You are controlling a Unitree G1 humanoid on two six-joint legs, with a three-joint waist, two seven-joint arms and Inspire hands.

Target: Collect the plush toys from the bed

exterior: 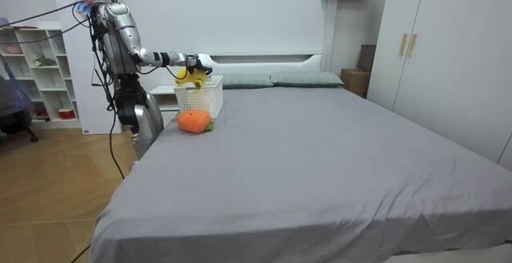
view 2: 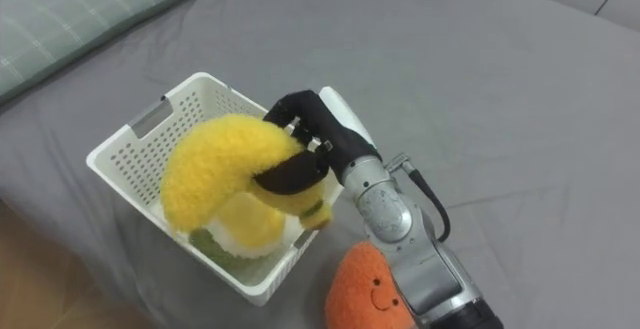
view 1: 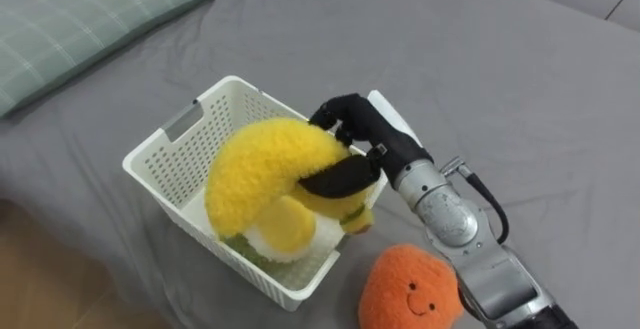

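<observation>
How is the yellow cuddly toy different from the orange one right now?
The yellow toy is long and curved like a banana; the orange toy is round with a little face. The yellow toy sits partly inside the white basket, while the orange toy lies on the grey bed beside it. The robot's right hand grips the yellow toy; the orange toy is in no hand. Both are soft plush.

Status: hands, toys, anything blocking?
Right hand shut on yellow plush toy, toy partly inside white basket. Orange plush toy on bed beside basket, not yet collected. Nothing in the way.
</observation>
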